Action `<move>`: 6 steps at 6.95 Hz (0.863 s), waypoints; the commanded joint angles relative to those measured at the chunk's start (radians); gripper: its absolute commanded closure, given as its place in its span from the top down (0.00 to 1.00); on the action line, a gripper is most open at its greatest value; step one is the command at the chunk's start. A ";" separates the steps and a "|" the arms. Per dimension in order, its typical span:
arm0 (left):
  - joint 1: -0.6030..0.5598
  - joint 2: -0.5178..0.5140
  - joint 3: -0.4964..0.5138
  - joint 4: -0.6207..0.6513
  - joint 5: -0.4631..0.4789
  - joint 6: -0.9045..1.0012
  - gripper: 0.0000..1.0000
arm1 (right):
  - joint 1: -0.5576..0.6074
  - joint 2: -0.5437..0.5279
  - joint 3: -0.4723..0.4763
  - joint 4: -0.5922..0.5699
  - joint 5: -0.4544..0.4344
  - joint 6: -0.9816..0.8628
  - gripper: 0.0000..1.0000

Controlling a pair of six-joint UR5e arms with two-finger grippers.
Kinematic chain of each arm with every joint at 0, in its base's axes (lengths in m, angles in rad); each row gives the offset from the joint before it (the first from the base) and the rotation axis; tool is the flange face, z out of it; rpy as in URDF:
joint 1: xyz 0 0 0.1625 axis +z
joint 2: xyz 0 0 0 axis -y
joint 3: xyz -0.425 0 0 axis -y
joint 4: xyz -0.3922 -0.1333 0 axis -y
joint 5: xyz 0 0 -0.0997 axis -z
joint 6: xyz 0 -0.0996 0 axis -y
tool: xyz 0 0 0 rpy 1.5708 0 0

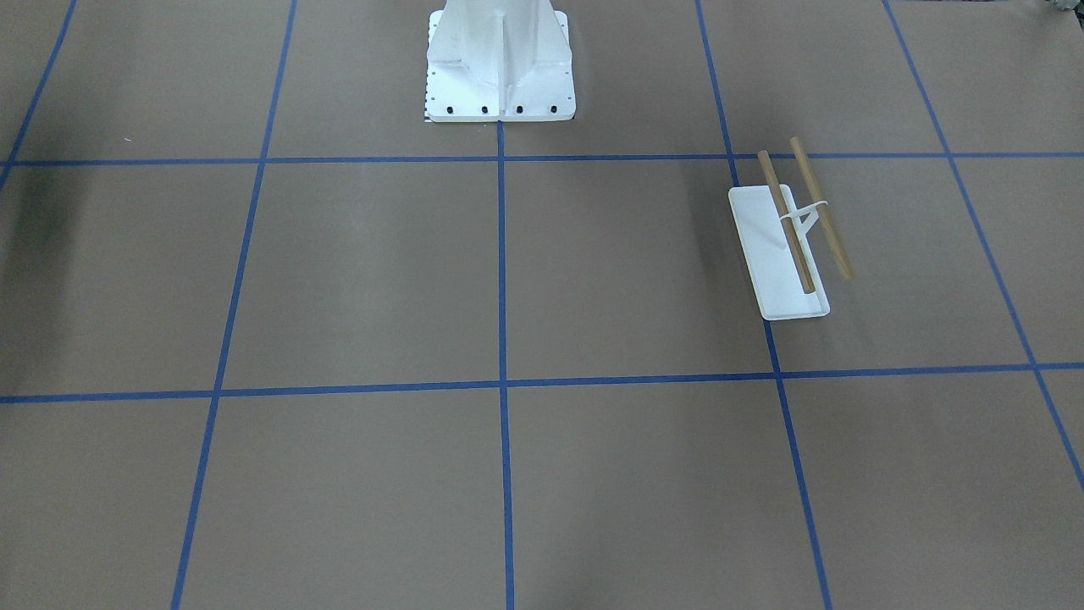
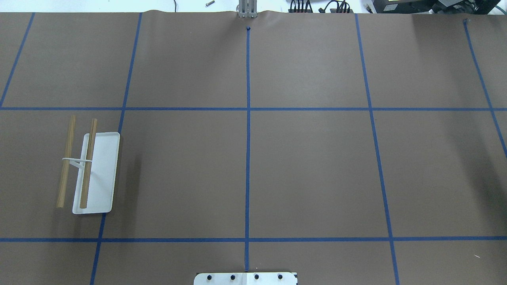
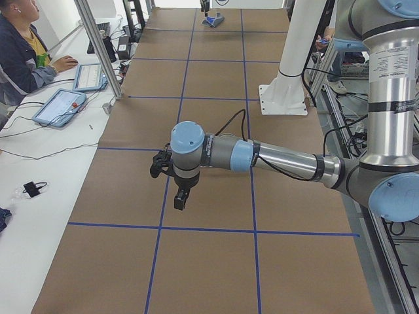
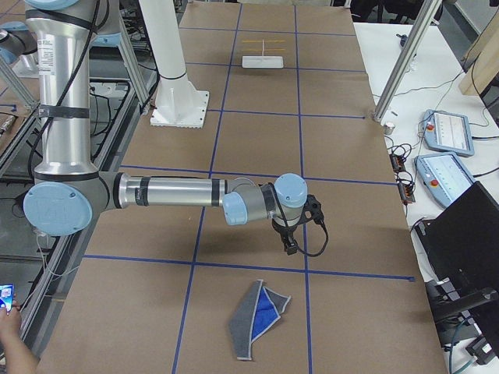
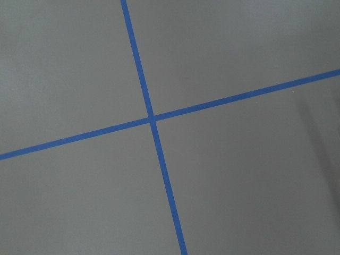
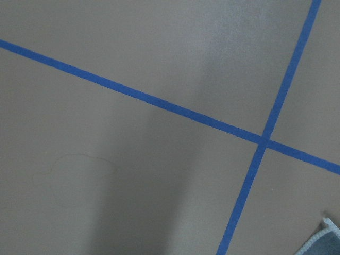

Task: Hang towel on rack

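towel (image 4: 257, 315) crumpled, grey reverse folded over blue face; left hand (image 3: 178, 203), right hand (image 4: 290, 248): empty, cannot tell grip.

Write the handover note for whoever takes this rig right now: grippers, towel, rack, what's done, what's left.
Left gripper: over bare table, holding nothing; open or shut cannot be told.
Right gripper: hovers near the towel, apart from it; open or shut cannot be told.
Towel: crumpled on the table at the robot's right end, grey side partly up.
Rack: upright on the robot's left side, both wooden bars bare.
Done: nothing yet.
Left: grasp the towel, carry it across, drape it over a bar.
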 commanded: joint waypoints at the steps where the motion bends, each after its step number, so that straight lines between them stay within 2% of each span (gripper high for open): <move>1: 0.000 0.001 -0.002 0.000 -0.002 0.000 0.98 | 0.064 0.021 -0.137 -0.005 0.012 -0.078 1.00; 2: 0.000 0.001 -0.004 0.000 -0.002 0.000 0.98 | 0.131 0.069 -0.257 -0.011 0.094 -0.125 1.00; 3: 0.000 0.001 -0.002 0.000 -0.004 0.000 0.98 | 0.131 0.093 -0.346 0.002 0.110 -0.132 1.00; 4: 0.000 0.001 -0.001 0.000 -0.004 0.000 0.98 | 0.111 0.118 -0.351 0.003 0.070 -0.120 0.99; 5: 0.000 0.001 -0.004 0.000 -0.004 0.000 0.98 | 0.080 0.144 -0.345 -0.002 0.077 -0.115 0.97; 6: 0.000 0.001 -0.005 0.000 -0.005 -0.002 0.98 | 0.002 0.141 -0.338 -0.005 0.078 -0.115 0.88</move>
